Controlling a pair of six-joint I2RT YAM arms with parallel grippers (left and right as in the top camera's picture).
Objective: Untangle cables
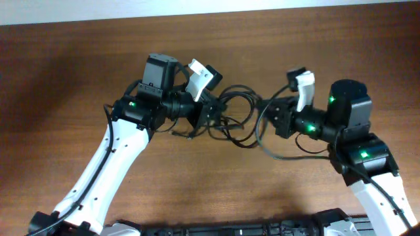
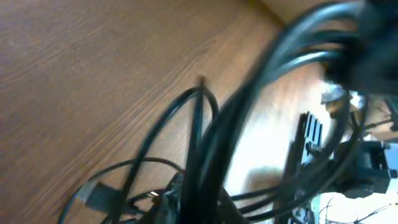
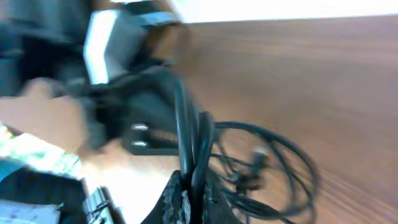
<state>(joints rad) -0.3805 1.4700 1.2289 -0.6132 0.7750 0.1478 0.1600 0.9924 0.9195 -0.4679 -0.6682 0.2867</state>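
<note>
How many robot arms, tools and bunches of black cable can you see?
Robot arms: 2 (left arm, right arm)
Tools: 2 (left tool, right tool)
Bunches of black cables: 1 (strands too tangled to count)
Total: 5

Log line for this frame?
left gripper: shut on cables | right gripper: shut on cables | cables: tangled between grippers

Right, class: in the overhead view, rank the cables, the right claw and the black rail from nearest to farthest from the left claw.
From the left claw:
1. cables, at its tips, mid-table.
2. right claw, across the tangle on the other side.
3. black rail, along the picture's bottom edge.
</note>
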